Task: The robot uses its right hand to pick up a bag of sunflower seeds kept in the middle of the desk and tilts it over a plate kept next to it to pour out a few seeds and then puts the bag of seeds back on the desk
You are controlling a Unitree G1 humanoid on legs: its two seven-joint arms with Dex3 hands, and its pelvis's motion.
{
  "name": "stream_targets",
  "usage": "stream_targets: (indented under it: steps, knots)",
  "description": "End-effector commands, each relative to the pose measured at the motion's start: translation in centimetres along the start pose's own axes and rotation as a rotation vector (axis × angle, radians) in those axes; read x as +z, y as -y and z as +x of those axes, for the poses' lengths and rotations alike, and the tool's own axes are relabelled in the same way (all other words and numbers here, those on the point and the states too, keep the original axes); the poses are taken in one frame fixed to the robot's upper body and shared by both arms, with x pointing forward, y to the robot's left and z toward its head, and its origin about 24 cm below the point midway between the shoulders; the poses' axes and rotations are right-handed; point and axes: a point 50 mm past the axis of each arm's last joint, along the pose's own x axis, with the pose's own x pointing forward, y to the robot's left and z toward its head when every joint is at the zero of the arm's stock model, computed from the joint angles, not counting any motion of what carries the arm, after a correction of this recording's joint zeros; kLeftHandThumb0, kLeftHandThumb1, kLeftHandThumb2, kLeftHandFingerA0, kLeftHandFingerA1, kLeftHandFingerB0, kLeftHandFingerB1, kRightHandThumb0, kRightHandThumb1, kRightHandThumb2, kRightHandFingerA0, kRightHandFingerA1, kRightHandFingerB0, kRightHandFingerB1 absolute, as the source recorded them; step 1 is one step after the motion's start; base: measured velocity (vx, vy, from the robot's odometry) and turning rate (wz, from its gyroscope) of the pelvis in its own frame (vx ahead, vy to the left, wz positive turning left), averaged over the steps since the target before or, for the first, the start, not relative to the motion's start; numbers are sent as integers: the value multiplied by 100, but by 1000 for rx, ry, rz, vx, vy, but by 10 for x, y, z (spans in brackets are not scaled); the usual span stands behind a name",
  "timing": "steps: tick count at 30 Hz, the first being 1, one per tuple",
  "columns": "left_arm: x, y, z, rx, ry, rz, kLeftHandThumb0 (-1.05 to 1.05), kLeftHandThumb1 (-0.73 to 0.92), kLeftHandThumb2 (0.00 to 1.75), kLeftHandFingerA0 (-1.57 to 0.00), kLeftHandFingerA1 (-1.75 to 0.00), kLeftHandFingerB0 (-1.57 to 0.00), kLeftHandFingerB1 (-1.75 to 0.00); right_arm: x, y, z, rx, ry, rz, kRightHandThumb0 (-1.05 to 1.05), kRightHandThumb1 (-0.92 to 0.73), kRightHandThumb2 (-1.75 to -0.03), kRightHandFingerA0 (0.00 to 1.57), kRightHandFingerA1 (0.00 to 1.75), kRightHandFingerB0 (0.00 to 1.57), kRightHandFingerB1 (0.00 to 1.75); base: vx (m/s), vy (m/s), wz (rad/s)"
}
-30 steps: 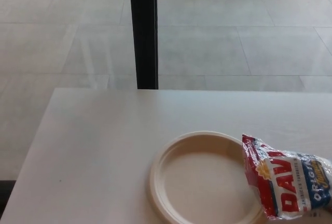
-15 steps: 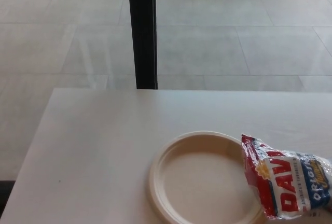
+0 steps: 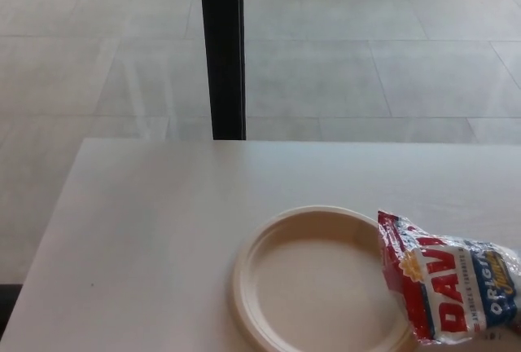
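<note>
A red, white and blue bag of sunflower seeds [image 3: 448,283] lies on its side at the lower right of the white desk [image 3: 155,230]. Its left end overlaps the right rim of a cream plate [image 3: 277,242]. The plate sits near the desk's front edge and looks bare inside. Neither of my hands shows in the head view.
A black vertical post [image 3: 221,46] stands behind the desk's far edge. Beyond it lies a grey tiled floor [image 3: 366,59]. The desk's left edge runs diagonally down to the lower left corner.
The whole picture has shifted very slightly, so the camera moved. The bag and plate keep the same position relative to each other.
</note>
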Motion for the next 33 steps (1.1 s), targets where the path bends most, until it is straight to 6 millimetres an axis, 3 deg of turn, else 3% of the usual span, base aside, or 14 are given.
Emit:
stream_targets:
  steps: [1, 6, 7, 9, 10, 12, 13, 14, 16, 23, 24, 31, 32, 33]
  knots:
    - [1, -3, -1, 5, 5, -2, -40, 50, 108, -41, -76, -33, -68, 7, -1, 6, -8, 27, -51, -103, -59, -119, 0, 49, 0, 45, 0, 0, 0]
    - [3, -4, 1, 12, 5, -14, -37, 53, 109, -42, -76, -31, -67, 9, -7, 8, 14, 38, -52, -105, -59, -118, 0, 46, 0, 42, 0, 0, 0]
    - [3, -4, 0, 12, 3, -14, -37, 52, 108, -43, -76, -31, -67, 9, -8, 8, 23, 42, -53, -105, -69, -73, 0, 0, 0, 19, 0, 0, 0]
    - [3, -4, 0, 8, 1, -21, -37, 52, 109, -42, -76, -33, -68, 9, -15, 9, 69, 48, -87, -105, -67, -74, 0, 0, 0, 15, 0, 0, 0]
    - [3, -4, -1, 1, 8, -13, -37, 52, 109, -43, -77, -32, -68, 9, -17, 9, 81, 48, -77, -105, -61, -117, 0, 47, 0, 41, 0, 0, 0]
    - [2, -4, -1, 5, 6, -12, -38, 52, 109, -44, -77, -33, -68, 9, -21, 9, 99, 53, -73, -105, -61, -117, 0, 47, 0, 43, 0, 0, 0]
    - [2, -4, 0, 9, -2, -18, -37, 52, 109, -39, -75, -30, -67, 9, -24, 9, 114, 57, -77, -105, -71, -59, 0, 8, 0, 38, 0, 0, 0]
    - [2, -3, 1, 8, -3, -36, -37, 52, 109, -39, -75, -30, -67, 8, -25, 10, 118, 58, -87, -105, -71, -59, 0, 8, 0, 38, 0, 0, 0]
    - [2, -3, 0, 7, -1, -20, -38, 53, 109, -40, -75, -30, -67, 8, -30, 10, 138, 64, -135, -105, -71, -64, 0, 31, 0, 52, 0, 0, 0]
    - [0, -5, 0, 0, -5, -1, -41, 53, 108, -39, -74, -27, -65, 4, -36, 12, 158, 47, -159, -105, -69, -66, 0, 48, 0, 61, 0, 0, 0]
    - [1, -5, -1, -10, 6, -7, -42, 63, 95, -39, -81, -27, -66, 3, -36, 13, 153, 45, -162, -105, -70, -66, 0, 52, 0, 60, 0, 0, 0]
    - [3, -3, 1, -14, 9, -26, -46, 60, 100, -41, -82, -24, -65, 19, -37, 25, 121, 109, -173, -105, -72, -66, 0, 48, 0, 61, 0, 0, 0]
    - [3, -2, 1, -16, 11, -23, -45, 61, 99, -41, -83, -25, -66, 21, -38, 25, 120, 121, -173, -105, -69, -73, 0, 18, 0, 61, 0, 0, 0]
    - [4, -1, 1, -17, 16, -23, -45, 63, 98, -42, -84, -25, -66, 23, -38, 26, 119, 133, -173, -105, -72, -67, 0, 46, 0, 60, 0, 0, 0]
